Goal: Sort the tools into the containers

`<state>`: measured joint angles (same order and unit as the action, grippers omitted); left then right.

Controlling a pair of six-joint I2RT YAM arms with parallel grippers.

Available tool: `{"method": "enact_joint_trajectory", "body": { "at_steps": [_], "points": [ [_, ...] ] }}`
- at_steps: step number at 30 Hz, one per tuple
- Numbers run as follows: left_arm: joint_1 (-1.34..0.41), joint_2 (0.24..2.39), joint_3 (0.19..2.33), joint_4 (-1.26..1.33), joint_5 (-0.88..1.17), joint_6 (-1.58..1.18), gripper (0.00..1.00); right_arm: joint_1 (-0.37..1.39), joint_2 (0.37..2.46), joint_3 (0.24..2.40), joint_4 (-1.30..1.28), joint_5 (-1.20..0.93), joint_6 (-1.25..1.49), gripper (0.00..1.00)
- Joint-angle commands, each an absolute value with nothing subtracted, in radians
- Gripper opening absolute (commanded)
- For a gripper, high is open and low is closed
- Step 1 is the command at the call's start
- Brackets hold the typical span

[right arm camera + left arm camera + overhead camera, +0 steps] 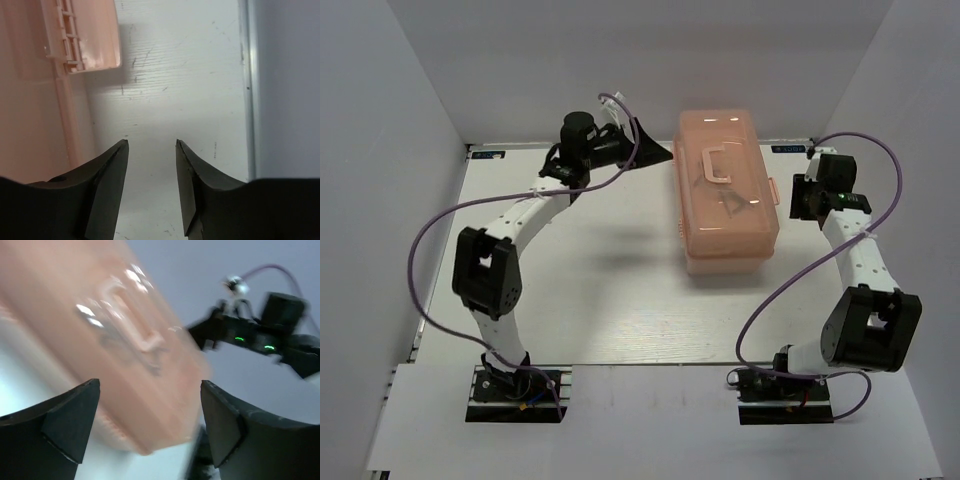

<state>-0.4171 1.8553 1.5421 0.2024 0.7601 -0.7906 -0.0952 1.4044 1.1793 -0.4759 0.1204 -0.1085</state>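
Note:
The salmon-pink toolbox stands closed on the white table, its lid handle on top. Dark tool shapes show faintly through the lid; I cannot tell which tools they are. No tools lie loose in view. My left gripper is open and empty just left of the box's far end. In the left wrist view the box is blurred beyond the open left gripper. My right gripper is open and empty beside the box's right side. In the right wrist view the gripper hovers over bare table, with the box wall and side latch on the left.
White enclosure walls close off the table at the back and on both sides. The table's right edge rail runs close to my right gripper. My right arm shows across the box in the left wrist view. Purple cables loop beside both arms.

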Motion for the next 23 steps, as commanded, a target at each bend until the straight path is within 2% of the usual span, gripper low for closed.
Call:
{"method": "enact_joint_trajectory", "body": {
  "at_steps": [1, 2, 3, 7, 8, 11, 12, 19, 23],
  "points": [
    [-0.426, 1.697, 1.649, -0.368, 0.407, -0.301, 0.92, -0.123, 1.434, 1.173, -0.491, -0.026, -0.069, 0.50],
    [-0.417, 1.668, 1.622, -0.403, 0.393, -0.292, 0.94, -0.132, 1.436, 1.169, -0.494, -0.032, -0.068, 0.52],
    [-0.391, 1.640, 1.555, -0.403, 0.373, -0.291, 0.97, -0.136, 1.437, 1.167, -0.509, -0.040, -0.071, 0.61],
    [-0.391, 1.514, 1.418, -0.445, 0.194, -0.209, 1.00, -0.169, 1.405, 1.115, -0.489, -0.096, -0.078, 0.69],
    [-0.391, 1.493, 1.381, -0.445, 0.174, -0.193, 1.00, -0.170, 1.394, 1.105, -0.482, -0.098, -0.077, 0.82],
    [-0.391, 1.419, 1.252, -0.434, 0.100, -0.130, 1.00, -0.181, 1.339, 1.053, -0.477, -0.124, -0.072, 0.85],
    [-0.391, 1.398, 1.188, -0.414, 0.089, -0.130, 1.00, -0.184, 1.303, 1.039, -0.477, -0.118, -0.072, 0.90],
    [-0.391, 1.217, 1.010, -0.319, 0.055, -0.080, 1.00, -0.195, 1.125, 0.919, -0.508, -0.087, -0.009, 0.90],
    [-0.391, 1.175, 0.969, -0.299, 0.046, -0.071, 1.00, -0.205, 1.010, 0.804, -0.413, -0.150, -0.006, 0.90]
  ]
}}
